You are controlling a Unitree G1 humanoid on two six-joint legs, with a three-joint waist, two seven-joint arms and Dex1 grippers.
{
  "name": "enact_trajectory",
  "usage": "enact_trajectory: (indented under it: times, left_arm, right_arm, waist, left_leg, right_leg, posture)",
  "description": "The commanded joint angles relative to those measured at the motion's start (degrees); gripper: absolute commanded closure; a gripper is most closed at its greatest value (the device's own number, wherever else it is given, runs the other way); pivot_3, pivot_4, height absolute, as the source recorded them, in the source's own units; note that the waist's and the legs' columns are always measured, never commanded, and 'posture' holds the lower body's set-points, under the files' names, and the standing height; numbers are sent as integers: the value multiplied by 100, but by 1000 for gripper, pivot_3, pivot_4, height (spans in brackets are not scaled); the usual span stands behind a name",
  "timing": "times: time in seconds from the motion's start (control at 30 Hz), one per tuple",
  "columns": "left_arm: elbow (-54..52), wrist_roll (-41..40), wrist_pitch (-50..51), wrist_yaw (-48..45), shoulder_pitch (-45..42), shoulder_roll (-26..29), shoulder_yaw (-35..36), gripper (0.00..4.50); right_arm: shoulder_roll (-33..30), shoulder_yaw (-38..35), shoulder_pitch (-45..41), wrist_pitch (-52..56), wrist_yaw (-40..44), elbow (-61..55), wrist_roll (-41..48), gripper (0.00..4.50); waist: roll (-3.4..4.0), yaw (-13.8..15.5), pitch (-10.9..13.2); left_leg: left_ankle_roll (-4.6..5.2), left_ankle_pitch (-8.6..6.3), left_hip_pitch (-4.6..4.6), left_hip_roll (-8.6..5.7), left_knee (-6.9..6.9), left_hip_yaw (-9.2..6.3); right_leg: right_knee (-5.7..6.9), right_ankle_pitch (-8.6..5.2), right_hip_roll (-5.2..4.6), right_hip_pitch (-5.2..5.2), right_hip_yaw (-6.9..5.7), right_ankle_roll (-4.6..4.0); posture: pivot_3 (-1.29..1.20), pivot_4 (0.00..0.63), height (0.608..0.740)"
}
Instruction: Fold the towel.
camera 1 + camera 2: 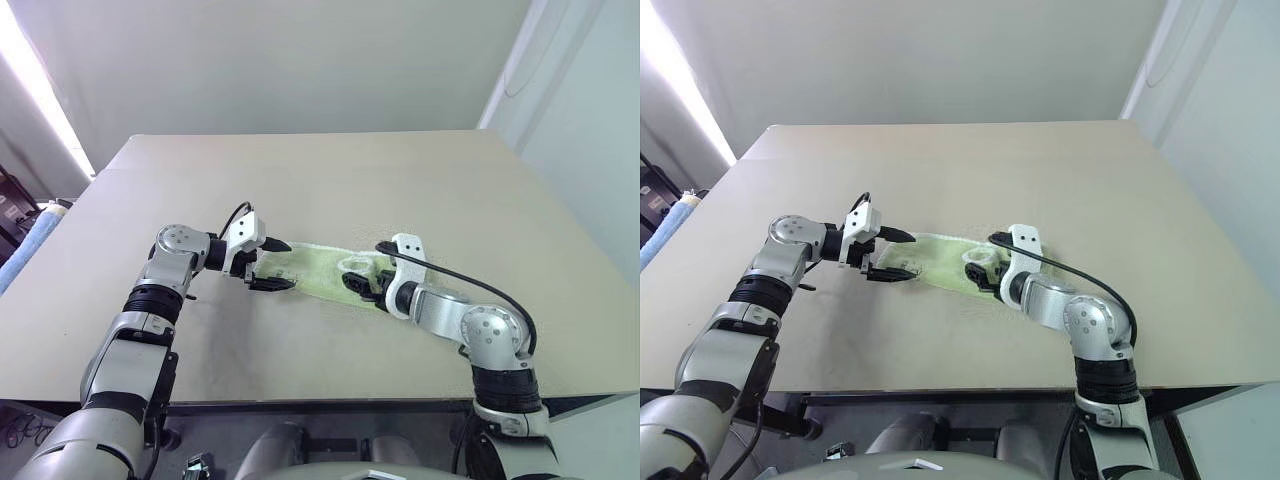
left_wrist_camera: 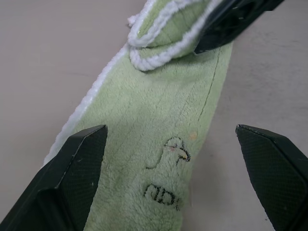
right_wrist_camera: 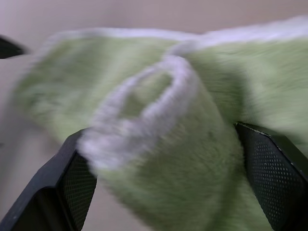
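Towel (image 1: 322, 267) lies as a narrow light-green strip w/ white edging at center of frame on the tan table (image 1: 330, 180), its right end bunched into a small fold. Left gripper (image 1: 274, 264) sits at the strip's left end, fingers wide apart, nothing held. Right gripper (image 1: 358, 284) at the bunched end, jaws spread around the fold, not clamping. Blue cloth roll (image 1: 28, 245) at far left edge.
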Motion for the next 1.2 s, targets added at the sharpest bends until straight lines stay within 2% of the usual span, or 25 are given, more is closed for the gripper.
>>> enact_trajectory:
  times: [0.03,0.17,0.27,0.4,0.6,0.87,1.07,1.2]
  left_arm:
    - [-18,-42,-55,1,-141,45,64,0]
    - [25,-30,-74,-3,-161,44,58,0]
    - [47,-28,-85,3,-169,42,61,0]
    - [54,-28,-95,15,-170,32,63,0]
    - [65,-24,-114,27,-194,15,63,0]
    - [16,-51,-55,26,-217,63,99,0]
    - [211,-32,766,195,-550,309,190,0]
    - [498,-108,1726,359,-973,503,301,0]
  right_arm:
    - [48,-370,-147,-103,336,-576,395,39]
    - [0,-600,-135,-229,555,-778,517,39]
    - [-154,-722,-47,-615,615,-770,118,39]
    - [-507,-291,273,-1249,900,-630,-814,39]
    - [-399,368,588,-2040,1219,-57,-1875,39]
    - [-298,854,464,-3077,1244,1054,-3350,39]
    - [-399,1254,737,-2945,1677,935,-3794,39]
    - [-193,771,692,-2813,1957,348,-3309,39]
  waist:
    - [0,7,0]
    - [0,17,0]
    - [0,14,0]
    - [0,20,0]
    - [1,-21,0]
    - [0,12,0]
    - [-2,8,-2]
    - [-2,-7,-1]
  left_leg:
    - [0,0,0,0,0,0]
    - [-1,0,0,0,0,0]
    - [-1,-1,0,0,0,0]
    - [-2,-1,-1,-1,-1,0]
    - [-1,-1,1,-1,-4,0]
    - [-2,0,1,-3,1,-1]
    - [-2,0,3,-3,4,-5]
    - [-3,0,6,-3,2,-7]
  right_leg:
    - [0,0,0,0,0,0]
    - [0,0,0,1,-1,0]
    - [0,0,0,1,-1,0]
    - [-2,-1,-3,1,-2,0]
    - [-1,0,-3,-1,-2,0]
    - [0,0,-1,2,-3,0]
    - [4,0,2,3,-3,0]
    - [7,-1,5,4,-3,1]
  posture:
    - [0,0,706]
    - [0,0,706]
    - [0,0,706]
    - [0,0,706]
    - [0,0,706]
    - [0,0,706]
    - [0,0,706]
    - [0,0,706]
